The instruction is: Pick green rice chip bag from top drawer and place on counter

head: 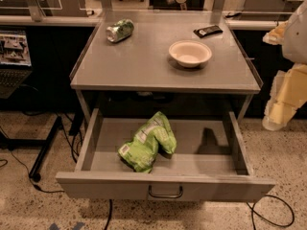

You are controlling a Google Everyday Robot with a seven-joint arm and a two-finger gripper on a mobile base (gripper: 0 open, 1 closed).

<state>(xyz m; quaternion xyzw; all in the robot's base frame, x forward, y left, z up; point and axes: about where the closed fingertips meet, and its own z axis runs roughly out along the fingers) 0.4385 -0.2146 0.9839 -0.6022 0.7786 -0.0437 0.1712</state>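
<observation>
The green rice chip bag (147,147) lies crumpled in the open top drawer (165,188), left of its middle and near the front panel with the curved handle (165,193). The counter (163,61) stands directly above the drawer's back part. My gripper (279,110) hangs at the right edge of the view, beside the counter's right side and to the right of the drawer. It is well away from the bag and holds nothing that I can see. Its shadow falls on the drawer floor at the right.
On the counter lie a crushed green-and-silver can (119,30) at the back left, a white bowl (190,53) right of centre, and a dark flat packet (207,31) at the back right. A laptop (13,56) stands at the left. Cables run over the floor.
</observation>
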